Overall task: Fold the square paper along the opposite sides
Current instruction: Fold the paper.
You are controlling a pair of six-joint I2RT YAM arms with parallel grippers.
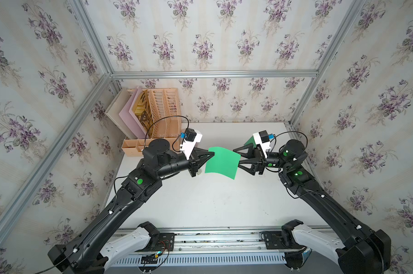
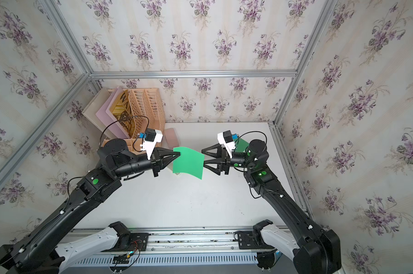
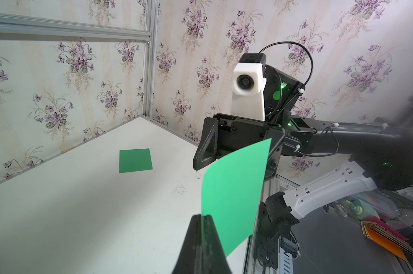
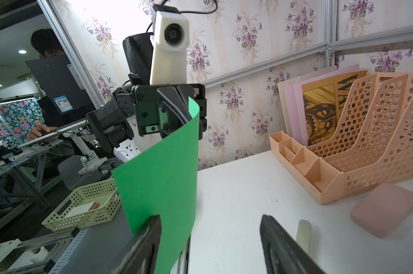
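Two black robot arms reach in from the near edge of a white counter [image 1: 200, 204] and meet above its middle, inside a booth papered with purple flowers. Between them a green square paper [image 1: 222, 162] hangs in the air, clear of the counter, bowed into a gentle curve rather than flat.

The left fingers [image 1: 207, 155] are clenched tight on the paper's left edge, close to its far corner. They alone carry it. In the left wrist view the paper rises out of the pinched tips and curls away toward the other arm.

The right fingers [image 1: 244, 164] are spread wide and grasp nothing. The right edge of the paper sits in the gap between them. In the right wrist view it lies close against one finger, though I cannot tell whether it touches.

A second green sheet [image 3: 135, 160] lies flat on the counter at the far right, behind the right arm and partly hidden by it in both top views.

In the far left corner stands a peach desk organiser [image 1: 162, 111] with latticed file slots, holding cream and pink boards and a yellow printed one. A dusty pink pouch [image 2: 171, 137] lies on the counter just to its right. A pale stubby stick [image 4: 303, 233] lies on the counter beneath the near left part of the hanging paper.

Beyond the counter, the right wrist view shows a cream perforated basket [image 4: 86, 206] and a dark-haired person [image 4: 47, 45] behind a dark panel.
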